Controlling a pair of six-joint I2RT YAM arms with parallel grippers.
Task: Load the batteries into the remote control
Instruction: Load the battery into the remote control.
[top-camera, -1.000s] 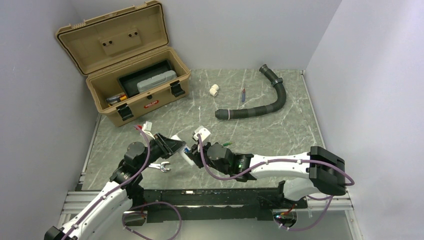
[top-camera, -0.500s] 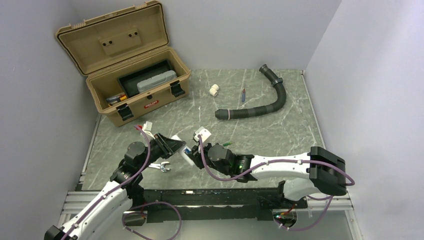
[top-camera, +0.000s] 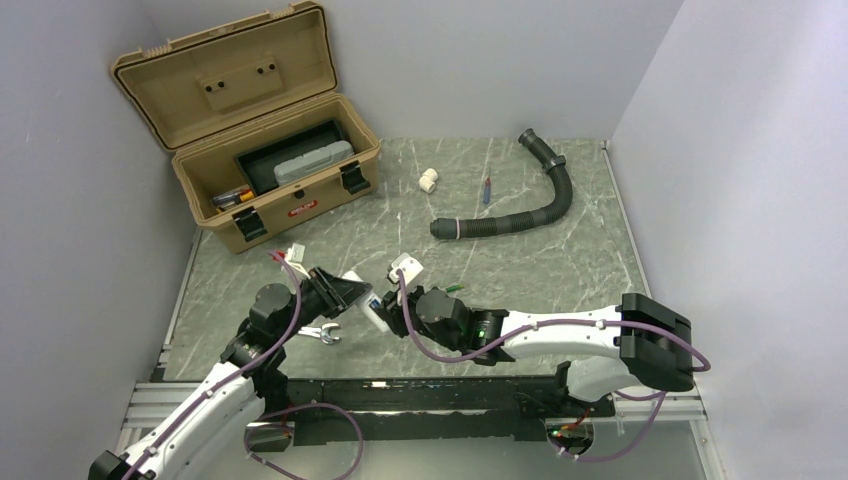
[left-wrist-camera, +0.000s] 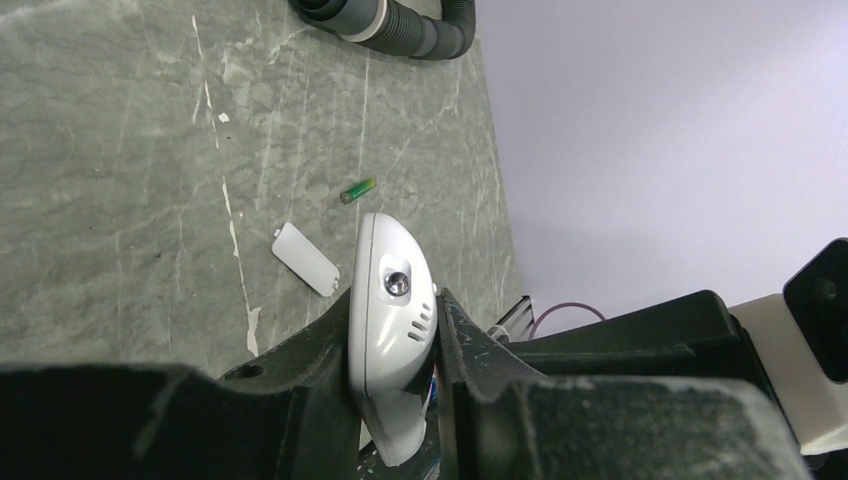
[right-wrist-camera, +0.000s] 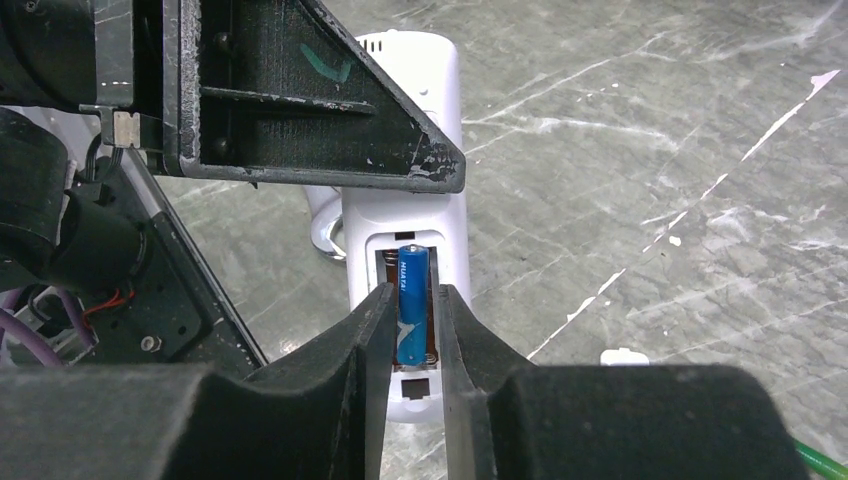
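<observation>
My left gripper is shut on the white remote control and holds it on edge above the table; in the left wrist view the remote sits between both fingers. My right gripper is part open around the blue battery, which sits lengthwise in the remote's open battery compartment. The green battery lies on the table beyond the remote, and also shows in the left wrist view. The remote's face is hidden.
The small white cover piece lies on the table by the remote. A metal wrench lies under the left arm. An open tan toolbox stands back left. A white pipe fitting, a red-and-blue stick and a black hose lie farther back.
My right gripper has opened slightly around the blue battery at the remote. The left gripper and the remote have held still.
</observation>
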